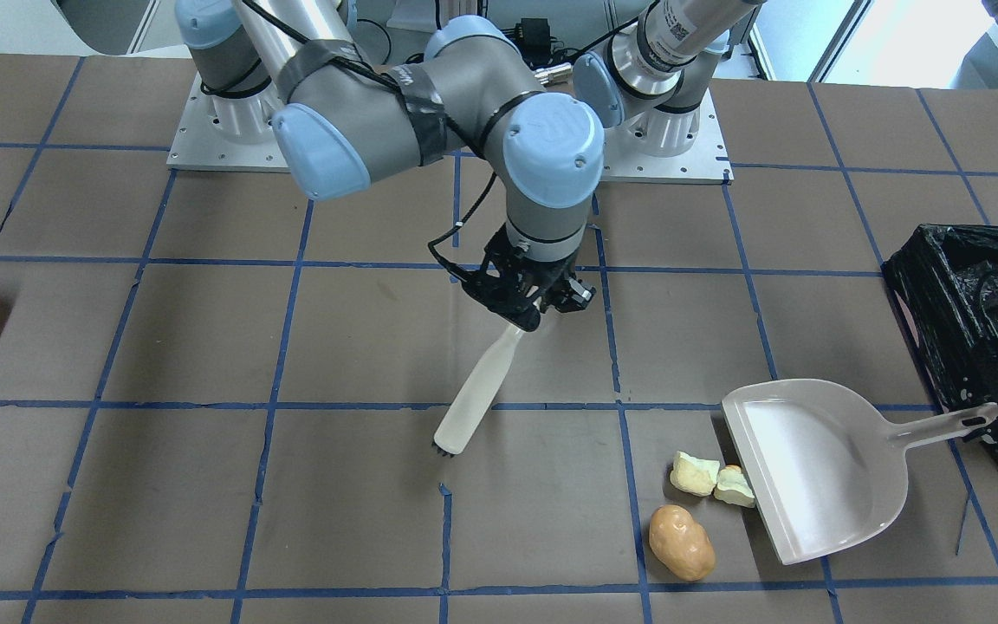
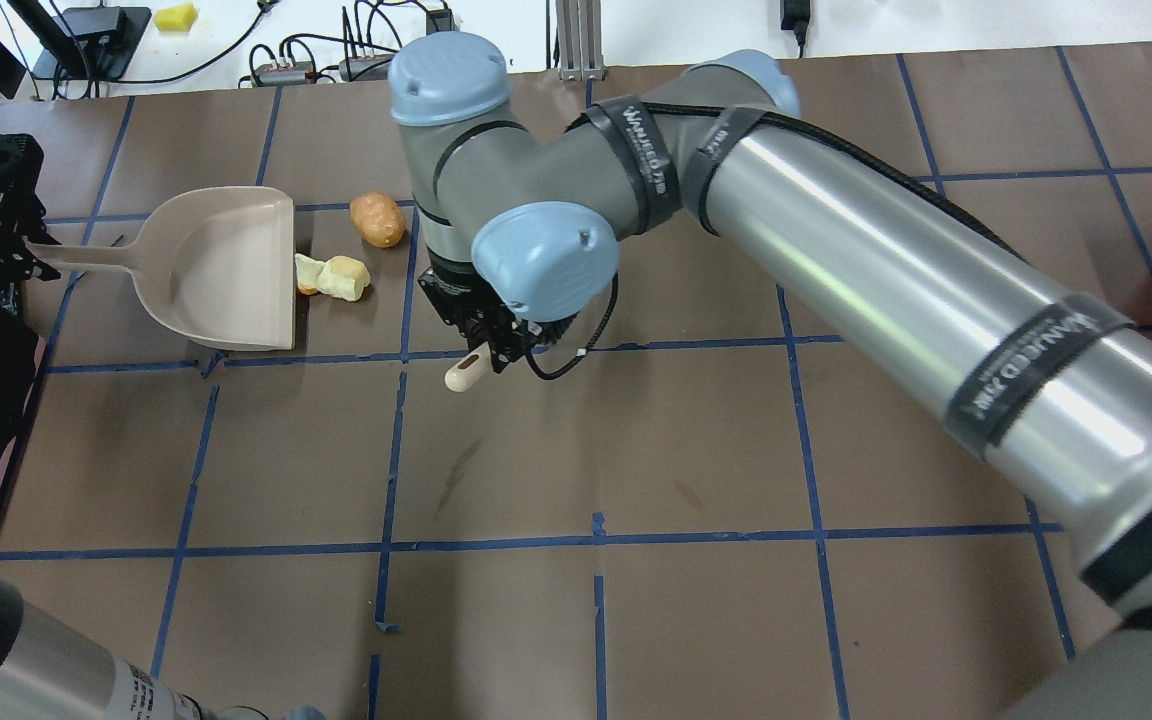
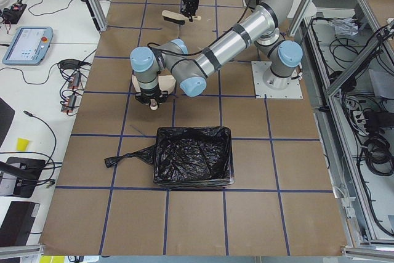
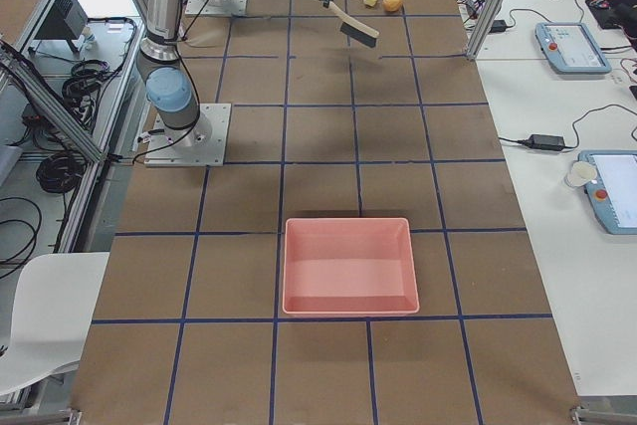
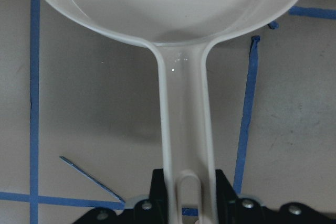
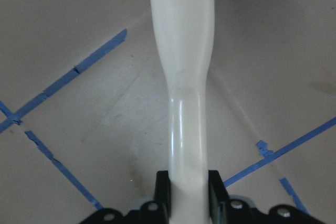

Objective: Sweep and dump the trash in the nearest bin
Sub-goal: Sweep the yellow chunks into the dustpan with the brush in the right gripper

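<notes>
The trash lies by the open lip of the beige dustpan (image 1: 819, 468): two pale yellow chunks (image 1: 695, 473) (image 1: 735, 487), one touching the lip, and a tan-orange potato-like lump (image 1: 681, 542) just beside them. My left gripper (image 2: 11, 258) is shut on the dustpan's handle (image 5: 186, 129), and the pan is tilted with its handle raised. My right gripper (image 1: 525, 312) is shut on the handle of a white brush (image 1: 482, 390). The brush slants down, with its dark bristles (image 1: 445, 451) above the table, some way from the trash. The black-lined bin (image 1: 967, 295) stands right behind the dustpan's handle.
A pink tray (image 4: 348, 264) sits on the table's far right side, away from the trash. The table is brown with a blue tape grid. The right arm's long links (image 2: 836, 260) reach across the table's middle.
</notes>
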You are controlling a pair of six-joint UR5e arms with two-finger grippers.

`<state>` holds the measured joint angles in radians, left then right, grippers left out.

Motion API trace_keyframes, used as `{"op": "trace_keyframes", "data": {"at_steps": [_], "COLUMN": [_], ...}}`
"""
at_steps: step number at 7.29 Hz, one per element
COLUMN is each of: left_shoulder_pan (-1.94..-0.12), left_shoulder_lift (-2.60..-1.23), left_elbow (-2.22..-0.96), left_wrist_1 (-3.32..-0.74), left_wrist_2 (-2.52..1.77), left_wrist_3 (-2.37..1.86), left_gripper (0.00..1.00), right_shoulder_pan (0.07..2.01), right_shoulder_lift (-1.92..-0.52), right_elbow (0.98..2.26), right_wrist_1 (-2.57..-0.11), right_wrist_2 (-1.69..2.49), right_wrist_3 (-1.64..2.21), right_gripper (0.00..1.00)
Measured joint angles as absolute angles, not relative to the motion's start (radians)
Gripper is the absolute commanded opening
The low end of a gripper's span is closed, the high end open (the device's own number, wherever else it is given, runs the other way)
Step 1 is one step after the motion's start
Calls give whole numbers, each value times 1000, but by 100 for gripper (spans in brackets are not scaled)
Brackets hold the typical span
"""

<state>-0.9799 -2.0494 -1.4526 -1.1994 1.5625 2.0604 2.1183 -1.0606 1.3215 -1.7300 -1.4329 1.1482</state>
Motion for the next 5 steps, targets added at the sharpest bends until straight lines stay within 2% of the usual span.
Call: {"op": "trace_keyframes", "data": {"at_steps": [5], "left_shoulder_pan": [-947], "left_shoulder_lift": [-2072], "left_elbow": [-1465], "left_wrist_1": [-1189], "left_wrist_2": [1564], "left_wrist_3": [2030], "left_gripper": [12], "right_shoulder_pan": [2196], "right_shoulder_lift": [-938], "right_elbow": [1192], "right_wrist_1": [-1819], "right_wrist_2": [-1374], "right_wrist_3": [1139], "right_gripper": [0]}}
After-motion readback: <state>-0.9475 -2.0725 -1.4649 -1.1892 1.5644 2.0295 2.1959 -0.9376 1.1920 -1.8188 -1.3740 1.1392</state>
